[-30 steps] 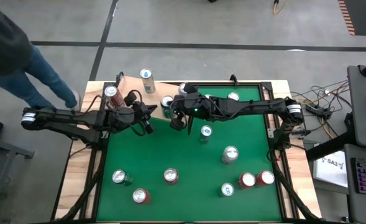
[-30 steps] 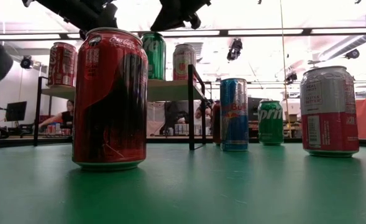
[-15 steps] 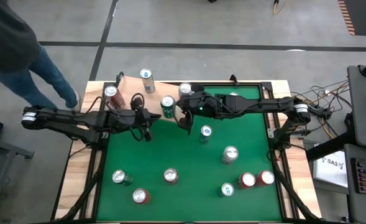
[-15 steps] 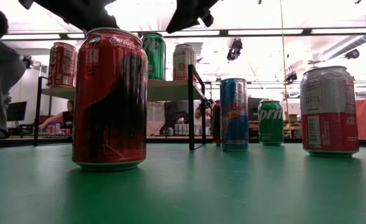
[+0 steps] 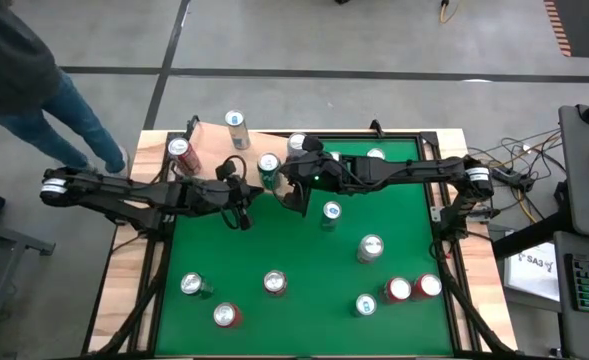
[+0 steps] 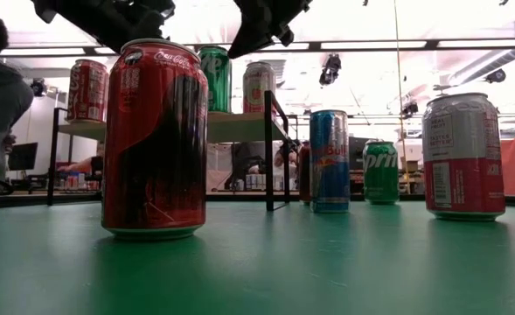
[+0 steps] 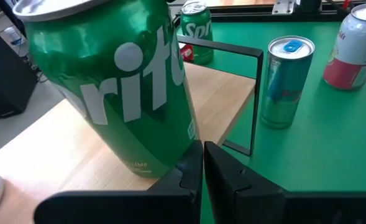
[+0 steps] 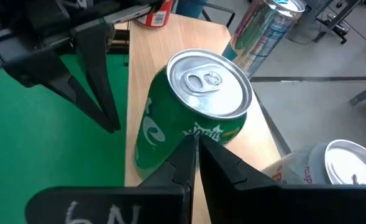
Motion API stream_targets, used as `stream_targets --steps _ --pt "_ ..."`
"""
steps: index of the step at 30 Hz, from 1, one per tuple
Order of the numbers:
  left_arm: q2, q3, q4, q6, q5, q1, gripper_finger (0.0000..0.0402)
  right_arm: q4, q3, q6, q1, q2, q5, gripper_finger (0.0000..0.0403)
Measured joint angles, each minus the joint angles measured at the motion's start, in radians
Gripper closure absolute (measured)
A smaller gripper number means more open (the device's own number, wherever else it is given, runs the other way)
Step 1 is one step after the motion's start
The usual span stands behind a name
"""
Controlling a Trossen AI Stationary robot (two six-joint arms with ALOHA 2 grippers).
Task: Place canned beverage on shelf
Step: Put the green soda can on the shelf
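A green Sprite can (image 5: 268, 166) stands upright on the pale wood shelf (image 5: 214, 140) at the table's far left, near the shelf's dark end panel (image 7: 257, 93). A red can (image 5: 179, 150) and two silver cans (image 5: 236, 122) (image 5: 296, 143) also stand on the shelf. My left gripper (image 5: 242, 218) is shut and hovers over the green table just near of the shelf, its fingertips (image 7: 202, 155) pointing at the Sprite can's base (image 7: 151, 165). My right gripper (image 5: 299, 205) is shut too. It hangs higher, to the can's right, and looks down on the can's top (image 8: 209, 81).
Several cans stand on the green table, among them a blue one (image 5: 332, 213), a silver one (image 5: 371, 247) and two red-topped ones (image 5: 412, 288). A red Coke can (image 6: 155, 140) stands close to the low camera. A person's legs (image 5: 44, 100) are beside the table's far left corner.
My left gripper has moved a little toward the table's right edge and down, tipping its fingers lower, and has stayed shut. My right gripper has tipped slightly downward over the shelf's end. The Sprite can has kept its place.
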State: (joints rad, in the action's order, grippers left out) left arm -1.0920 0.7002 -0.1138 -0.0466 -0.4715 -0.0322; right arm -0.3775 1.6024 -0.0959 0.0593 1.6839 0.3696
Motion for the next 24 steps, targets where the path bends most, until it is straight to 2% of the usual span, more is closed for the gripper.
stream_targets --steps 6,12,19,24 --pt "-0.015 0.000 0.012 0.000 -0.001 0.000 0.0402 0.002 0.000 -0.013 0.000 0.007 0.100 0.0390" --pt "-0.013 0.000 0.019 0.000 -0.001 0.000 0.0402 0.023 0.000 -0.036 0.000 0.007 0.104 0.0390" --pt "-0.014 0.000 0.025 -0.013 -0.001 0.000 0.0402 0.009 0.000 0.000 -0.016 0.007 0.097 0.0390" --pt "-0.014 0.000 0.025 -0.013 -0.008 0.000 0.0402 0.016 0.000 0.018 -0.029 0.006 -0.012 0.0390"
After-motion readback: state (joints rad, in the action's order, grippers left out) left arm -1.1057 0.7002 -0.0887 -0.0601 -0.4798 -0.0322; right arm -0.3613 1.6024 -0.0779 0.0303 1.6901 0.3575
